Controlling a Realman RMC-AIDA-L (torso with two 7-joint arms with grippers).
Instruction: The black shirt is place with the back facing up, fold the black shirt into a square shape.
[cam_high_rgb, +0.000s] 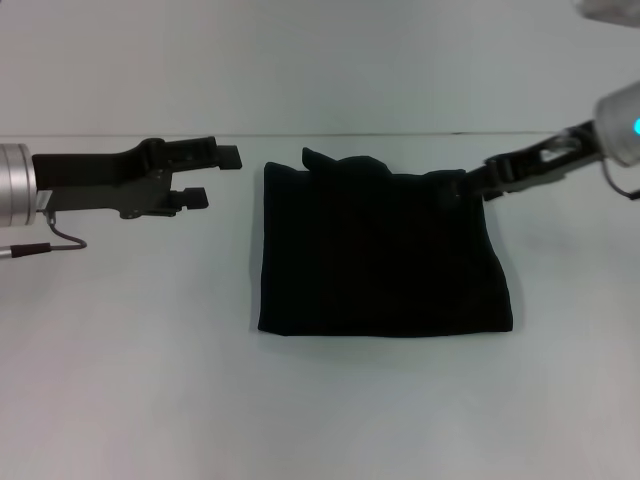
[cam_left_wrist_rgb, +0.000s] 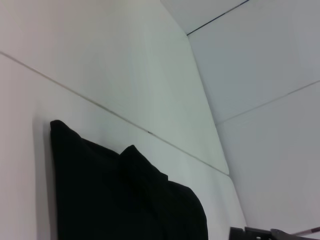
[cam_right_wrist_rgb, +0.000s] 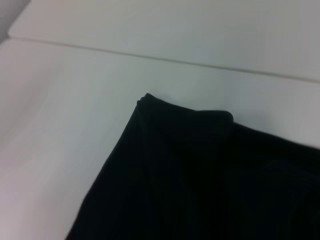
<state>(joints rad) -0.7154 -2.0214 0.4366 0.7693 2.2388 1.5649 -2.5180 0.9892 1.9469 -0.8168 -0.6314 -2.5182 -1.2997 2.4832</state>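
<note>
The black shirt is lying folded into a rough square at the centre of the white table, with a small bump of cloth sticking up along its far edge. The left gripper is hovering at the left of the frame, just beside the shirt's upper left corner but not touching it, its two fingers standing apart with nothing between them. The right gripper is reaching in from the upper right and moving above the shirt's upper right corner; whether its fingers are pinching the cloth I cannot tell.
</note>
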